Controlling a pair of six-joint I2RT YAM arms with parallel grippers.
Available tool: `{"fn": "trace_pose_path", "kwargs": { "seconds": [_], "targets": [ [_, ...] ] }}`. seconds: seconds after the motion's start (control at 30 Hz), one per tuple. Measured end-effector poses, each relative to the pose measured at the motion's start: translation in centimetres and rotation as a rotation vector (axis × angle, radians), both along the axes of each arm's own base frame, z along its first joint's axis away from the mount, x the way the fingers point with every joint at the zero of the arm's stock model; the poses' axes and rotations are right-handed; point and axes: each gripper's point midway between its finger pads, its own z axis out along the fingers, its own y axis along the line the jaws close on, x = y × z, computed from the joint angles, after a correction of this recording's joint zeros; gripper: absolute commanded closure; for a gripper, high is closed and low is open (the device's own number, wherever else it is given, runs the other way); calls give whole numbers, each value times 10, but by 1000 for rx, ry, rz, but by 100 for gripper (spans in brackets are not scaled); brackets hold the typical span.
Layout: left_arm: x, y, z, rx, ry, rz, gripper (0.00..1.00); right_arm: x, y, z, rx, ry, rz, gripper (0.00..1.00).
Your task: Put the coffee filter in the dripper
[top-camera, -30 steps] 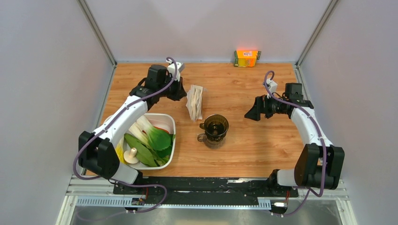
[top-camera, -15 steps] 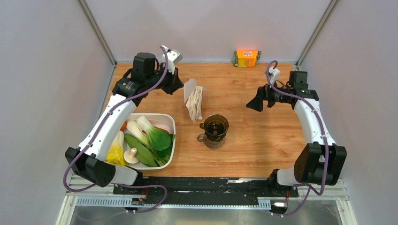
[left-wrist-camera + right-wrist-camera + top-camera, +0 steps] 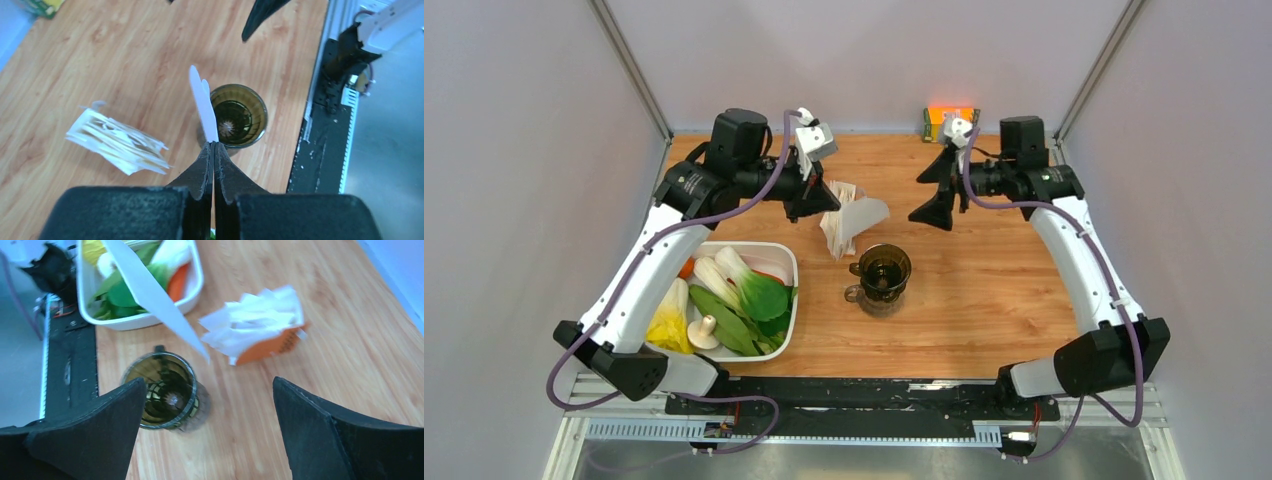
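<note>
Up over the middle of the desk, the left gripper has its fingers pinched tight together on the coffee filter, and the white paper hangs in the air, clear of the wood. From above it reads as a pale fan poking out to the right of the fingertips, partly overlapping the packet of filters that lies behind it. The left wrist camera gets the filter edge-on, just a thin white sliver rising from the closed tips, so its shape is hard to judge there. The dripper stands on the desk nearer the arm bases, dark and see-through with ribs showing inside, and nothing white is in it. The filter sits up and to the left of it, apart from its rim. Something clear shows around the dripper's base, but I cannot make out what. Across the way, the right gripper hovers with its jaws spread wide and nothing between them. Its own camera looks down between the two black fingers at the dripper, with the filter's pointed edge slanting in from the top left, where it is cut off. That view is blurred, and the packet shows as a ragged white bundle with an orange end. A white tray of greens lies to the left, partly under the left arm. An orange box at the back edge is half hidden behind the right wrist.
</note>
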Motion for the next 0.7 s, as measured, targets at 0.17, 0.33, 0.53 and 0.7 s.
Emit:
{"fn": "trace_pose_path", "kwargs": {
  "seconds": [0.17, 0.33, 0.53, 0.7],
  "targets": [
    [-21, -10, 4, -10, -5, -103, 100, -42, 44, 2, -2, -51, 182, 0],
    [-33, -18, 17, -41, -34, -167, 100, -70, 58, 8, 10, -95, 266, 14],
    [-32, -21, 25, -64, -69, -175, 100, -91, 75, 3, 8, -119, 343, 95],
    [-21, -14, 27, -88, -115, -81, 28, -71, 74, 0, -21, -109, 228, 100]
  ]
}}
